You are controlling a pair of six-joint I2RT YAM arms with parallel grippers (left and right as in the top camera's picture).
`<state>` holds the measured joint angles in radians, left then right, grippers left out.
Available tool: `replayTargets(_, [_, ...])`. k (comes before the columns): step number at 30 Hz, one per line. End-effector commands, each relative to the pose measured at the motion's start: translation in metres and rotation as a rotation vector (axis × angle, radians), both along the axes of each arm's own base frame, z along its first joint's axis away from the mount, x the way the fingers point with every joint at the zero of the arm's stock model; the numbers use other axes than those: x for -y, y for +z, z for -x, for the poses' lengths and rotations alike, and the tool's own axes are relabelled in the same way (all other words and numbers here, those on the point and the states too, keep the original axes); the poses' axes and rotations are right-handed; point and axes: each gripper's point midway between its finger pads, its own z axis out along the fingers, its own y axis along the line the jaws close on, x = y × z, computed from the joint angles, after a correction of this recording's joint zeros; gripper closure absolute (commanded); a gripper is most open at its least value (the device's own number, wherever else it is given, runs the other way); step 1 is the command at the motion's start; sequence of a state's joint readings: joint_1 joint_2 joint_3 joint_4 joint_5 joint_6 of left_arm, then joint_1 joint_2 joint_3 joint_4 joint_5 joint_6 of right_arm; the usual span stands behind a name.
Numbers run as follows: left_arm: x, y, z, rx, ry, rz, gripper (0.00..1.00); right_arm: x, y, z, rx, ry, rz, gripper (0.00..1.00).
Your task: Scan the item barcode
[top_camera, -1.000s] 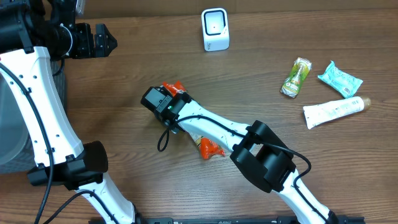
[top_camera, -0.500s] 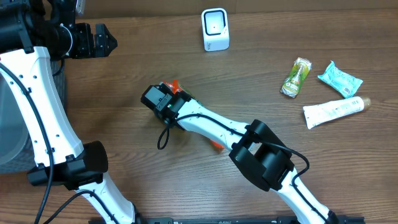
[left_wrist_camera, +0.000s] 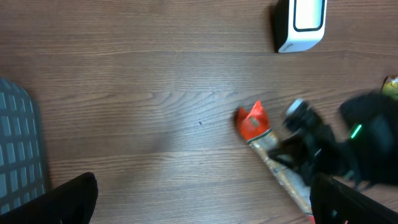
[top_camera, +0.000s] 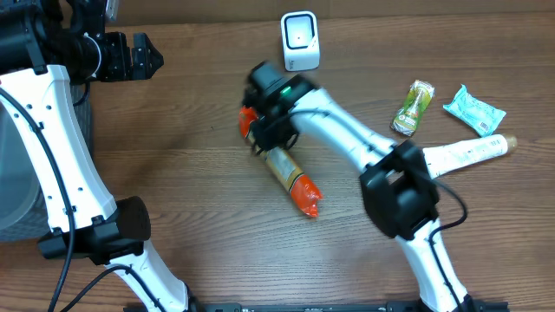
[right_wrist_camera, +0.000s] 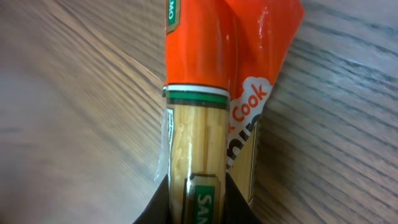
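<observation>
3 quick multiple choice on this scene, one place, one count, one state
1. Where is the white scanner?
A at the far edge of the table
B at the near edge
C on the robot's far left
2. How many items lie loose on the robot's right?
A one
B three
C five
3. The right gripper is
A open
B shut on the pasta packet
C out of view

Answers:
1. A, it stands beyond everything else overhead.
2. B, snack bar, teal pack, tube.
3. B, its fingers clamp the packet in the wrist view.

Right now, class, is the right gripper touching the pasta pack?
Touching. In the right wrist view the right gripper's fingers press against both sides of the pasta pack, with no gap.
</observation>
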<state>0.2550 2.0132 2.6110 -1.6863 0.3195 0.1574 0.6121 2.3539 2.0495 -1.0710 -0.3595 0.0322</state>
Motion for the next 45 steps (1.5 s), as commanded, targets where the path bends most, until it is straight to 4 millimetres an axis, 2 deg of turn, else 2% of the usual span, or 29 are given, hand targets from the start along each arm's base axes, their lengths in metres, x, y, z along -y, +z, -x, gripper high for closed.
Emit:
replayTargets(1, [0.004, -0.003, -0.003, -0.005, -0.016, 0.012, 0.0, -0.001, 0.049, 0.001, -0.205, -0.023, -0.361, 0.96])
replayTargets(5, [0.005, -0.003, -0.003, -0.005, -0.016, 0.012, 0.0, 0.021, 0.026, -0.006, -0.275, -0.096, -0.404, 0.96])
replayTargets(6, [0.004, -0.003, -0.003, -0.005, -0.016, 0.012, 0.0, 0.025, 0.019, -0.006, -0.287, -0.115, -0.4, 0.92])
replayTargets(8, [0.004, -0.003, -0.003, -0.005, -0.016, 0.012, 0.0, 0.032, 0.006, -0.005, -0.295, -0.135, -0.385, 0.72])
replayTargets(9, [0.004, -0.003, -0.003, -0.005, -0.016, 0.012, 0.0, 0.035, 0.001, -0.005, -0.294, -0.142, -0.371, 0.66])
replayTargets(12, [0.004, -0.003, -0.003, -0.005, -0.015, 0.012, 0.01, 0.048, -0.015, -0.009, -0.257, -0.174, -0.276, 0.52])
replayTargets(14, [0.004, -0.003, -0.003, -0.006, -0.016, 0.012, 0.0, 0.057, -0.023, -0.018, -0.203, -0.196, -0.201, 0.49])
replayTargets(17, [0.005, -0.003, -0.003, -0.005, -0.016, 0.012, 0.0, 0.066, -0.023, -0.032, -0.129, -0.217, -0.137, 0.48])
replayTargets(23, [0.004, -0.003, -0.003, -0.005, -0.016, 0.012, 0.01, 0.085, 0.006, -0.068, 0.06, -0.231, -0.014, 0.49])
replayTargets(26, [0.005, -0.003, -0.003, -0.005, -0.016, 0.012, 0.0, 0.077, 0.022, -0.071, 0.122, -0.156, -0.014, 0.5])
replayTargets(29, [0.004, -0.003, -0.003, -0.005, -0.016, 0.012, 0.01, 0.067, 0.025, -0.069, 0.146, -0.133, -0.007, 0.51])
replayTargets(34, [0.004, -0.003, -0.003, -0.005, -0.016, 0.012, 0.0, 0.066, 0.019, -0.071, 0.162, -0.195, 0.048, 0.51])
replayTargets(40, [0.004, -0.003, -0.003, -0.005, -0.016, 0.012, 0.0, 0.041, 0.005, -0.073, 0.175, -0.224, 0.009, 0.53])
replayTargets(45, [0.004, -0.003, -0.003, -0.005, -0.016, 0.012, 0.0, 0.015, -0.016, -0.052, 0.136, -0.168, 0.015, 0.53])
